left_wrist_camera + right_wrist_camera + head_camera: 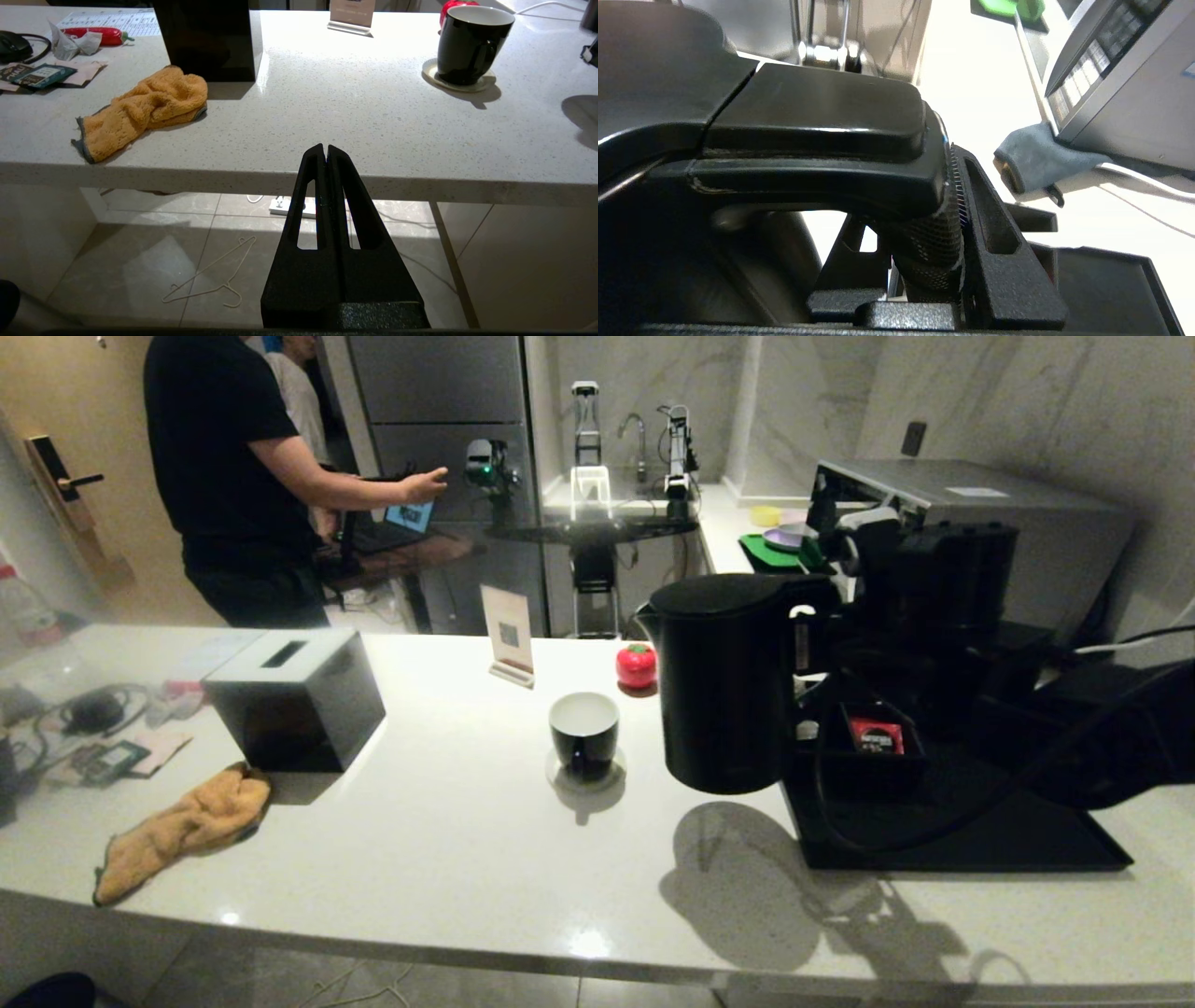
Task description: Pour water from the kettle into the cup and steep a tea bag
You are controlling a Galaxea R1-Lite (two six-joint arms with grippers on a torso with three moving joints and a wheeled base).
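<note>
We see the kettle [738, 686] upright just right of the cup [584, 733], its base over the worktop just left of the black tray [971, 831]; its shadow falls on the white worktop [448, 840] nearer to us. Our right claw [924, 233] is clamped on the kettle's handle [822, 140], fingers [994, 242] pressed against the grip from both sides. The cup stands on a pale coaster [460, 84], apart from the kettle, with a red tomato-shaped object [636, 665] beyond it. Our left claw [326, 154] is held up in front of the worktop's near edge, fingers pressed together, holding nothing. Far left lie an orange cloth [182, 826] and a dark box [294, 695].
</note>
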